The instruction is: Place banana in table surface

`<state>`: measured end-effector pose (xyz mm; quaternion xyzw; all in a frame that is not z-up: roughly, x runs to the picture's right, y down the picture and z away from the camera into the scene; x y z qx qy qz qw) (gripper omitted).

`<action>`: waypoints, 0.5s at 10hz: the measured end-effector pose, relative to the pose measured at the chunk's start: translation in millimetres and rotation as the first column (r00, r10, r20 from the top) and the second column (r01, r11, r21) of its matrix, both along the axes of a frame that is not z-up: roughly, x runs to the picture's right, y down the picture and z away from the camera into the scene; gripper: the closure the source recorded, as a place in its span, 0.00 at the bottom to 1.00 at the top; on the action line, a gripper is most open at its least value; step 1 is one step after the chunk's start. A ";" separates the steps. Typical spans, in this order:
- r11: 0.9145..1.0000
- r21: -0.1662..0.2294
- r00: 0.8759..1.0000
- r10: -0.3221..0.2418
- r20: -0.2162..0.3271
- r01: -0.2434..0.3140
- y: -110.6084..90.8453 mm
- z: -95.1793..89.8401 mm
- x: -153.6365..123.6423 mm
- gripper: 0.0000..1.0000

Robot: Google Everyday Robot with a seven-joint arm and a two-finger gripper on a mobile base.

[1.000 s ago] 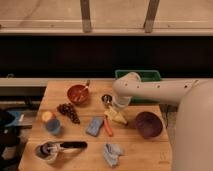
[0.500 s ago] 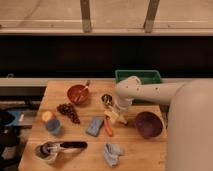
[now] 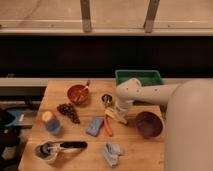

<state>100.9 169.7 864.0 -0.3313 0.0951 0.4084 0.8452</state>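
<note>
1. Camera view: the gripper (image 3: pixel 120 109) hangs over the middle of the table (image 3: pixel 60 134), right above the banana (image 3: pixel 115 118), which is between the orange stick (image 3: pixel 108 128) and the purple bowl (image 3: pixel 148 124).
2. Whether the gripper holds the banana cannot be told.
3. The gripper has moved down and partly closed, while the banana has barely shifted since half a second ago.

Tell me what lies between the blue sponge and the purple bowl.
In the camera view: the orange stick, then the banana, with the gripper at the banana's upper end.
</note>
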 end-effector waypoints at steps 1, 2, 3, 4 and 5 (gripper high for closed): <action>1.000 0.012 1.000 0.008 0.007 -0.008 -1.1 -2.8 0.7 0.94; 1.000 0.019 1.000 0.010 0.008 -0.011 -2.4 -5.3 1.8 0.99; 1.000 0.028 1.000 0.011 0.011 -0.012 -4.7 -7.8 0.7 1.00; 0.999 0.046 1.000 0.021 0.011 -0.022 -10.6 -14.2 0.2 1.00; 0.997 0.066 1.000 0.029 0.002 -0.029 -18.2 -21.8 5.5 1.00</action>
